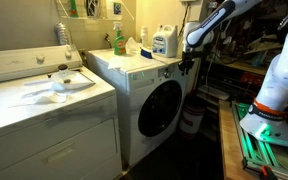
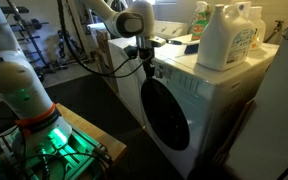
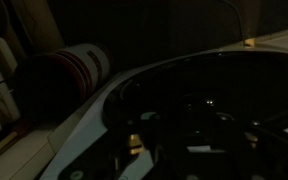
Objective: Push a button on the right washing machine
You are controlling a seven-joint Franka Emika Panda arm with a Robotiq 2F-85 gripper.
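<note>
The right washing machine point(image 1: 134, 88) is a white front-loader with a round dark porthole door point(image 1: 160, 108) and a narrow control strip point(image 1: 156, 71) along its top front edge. It shows in both exterior views point(image 2: 224, 115), with the door point(image 2: 167, 112) and the strip point(image 2: 189, 82). My gripper point(image 1: 187, 65) hangs at the machine's upper front corner, at the end of the control strip point(image 2: 144, 62); contact is unclear. The wrist view is very dark and shows the curved door rim point(image 3: 134, 75) and the bucket at left. The fingers are too dark to read.
A white machine with a rectangular front door point(image 1: 44, 100) stands beside the front-loader. Detergent bottles point(image 1: 164, 42) point(image 2: 224, 35) and a green bottle point(image 1: 118, 40) stand on the front-loader's top. A white bucket point(image 1: 192, 117) point(image 3: 79, 65) sits on the floor by the machine. The robot base point(image 2: 19, 95) stands on a green-lit platform.
</note>
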